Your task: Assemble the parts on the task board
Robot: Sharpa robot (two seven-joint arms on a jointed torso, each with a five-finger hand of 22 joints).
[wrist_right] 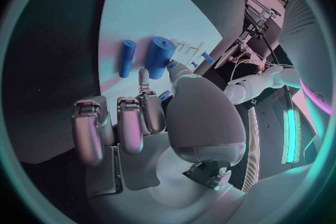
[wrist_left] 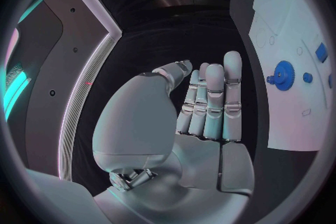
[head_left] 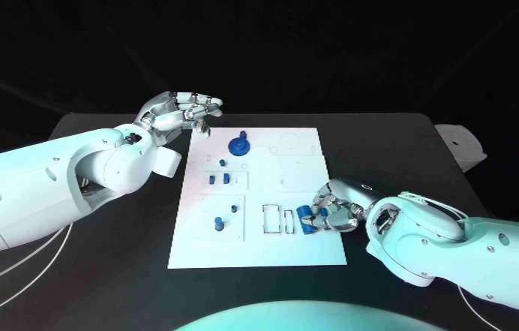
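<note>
Head view: white flat rectangular task board (head_left: 259, 196) mid black table (head_left: 108, 132). Round blue gear-like part (head_left: 239, 146) stands near the board's far left; small blue pieces (head_left: 220, 179) below it, more (head_left: 220, 223) lower left. Raised rectangular frames (head_left: 278, 219) near the right hand. Right hand (head_left: 337, 207), silver metal, sits at the board's right edge, fingers curled at blue cylinders (head_left: 310, 218); can't tell if it holds one. Left hand (head_left: 178, 111) off the board's far left corner, fingers loosely spread, holding nothing.

Left wrist view: left hand (wrist_left: 203, 103) flat, fingers straight, side by side, nothing in it. Board (wrist_left: 294, 61) beside it with the gear part (wrist_left: 283, 74).

Right wrist view: right hand (wrist_right: 140, 123) fingers bent over the board (wrist_right: 140, 22); two smooth blue cylinders (wrist_right: 159, 57), thin and thick, just beyond the fingertips (wrist_right: 143, 75).
</note>
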